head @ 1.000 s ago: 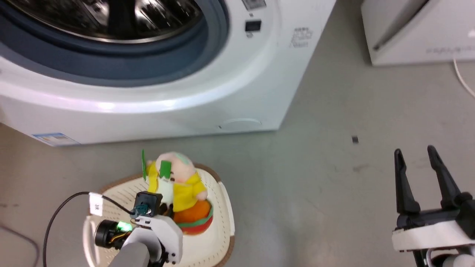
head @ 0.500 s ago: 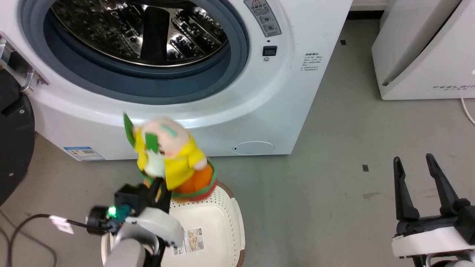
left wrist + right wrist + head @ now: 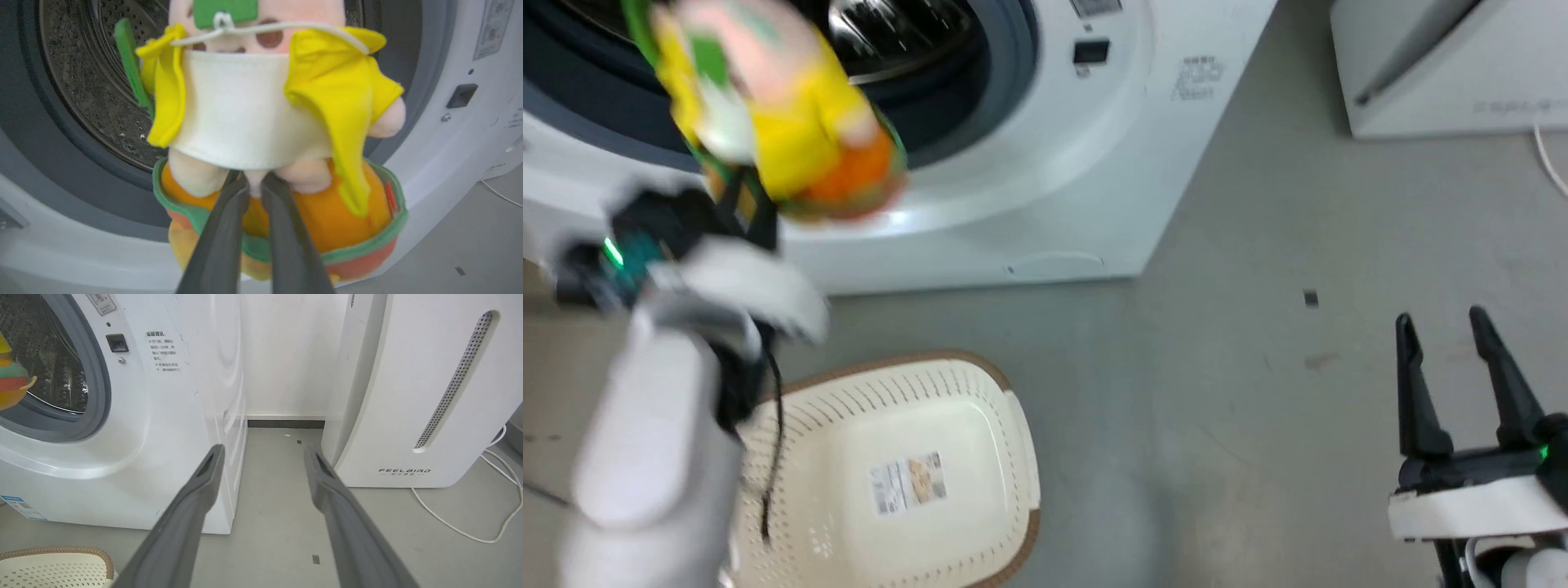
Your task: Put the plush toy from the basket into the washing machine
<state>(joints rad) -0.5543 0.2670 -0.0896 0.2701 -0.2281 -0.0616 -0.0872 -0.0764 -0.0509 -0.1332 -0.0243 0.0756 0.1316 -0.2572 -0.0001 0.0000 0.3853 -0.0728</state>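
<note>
one plush toy (image 3: 261, 122), top cut off, motion-blurred in head view; pinched by left gripper (image 3: 254, 182) at washing machine (image 3: 1054, 180) mouth. one basket (image 3: 1018, 457), part cropped. right gripper (image 3: 1441, 325) spread, bare.

White FEELBIRD appliance (image 3: 408, 396) on grey floor (image 3: 278, 522), white cable (image 3: 443, 522) beside it.

The right tool (image 3: 1439, 318) had long dark fingers (image 3: 1414, 392) and a white base. The pale left arm (image 3: 645, 441) bore a green light (image 3: 609, 253) and black cable (image 3: 777, 425).
</note>
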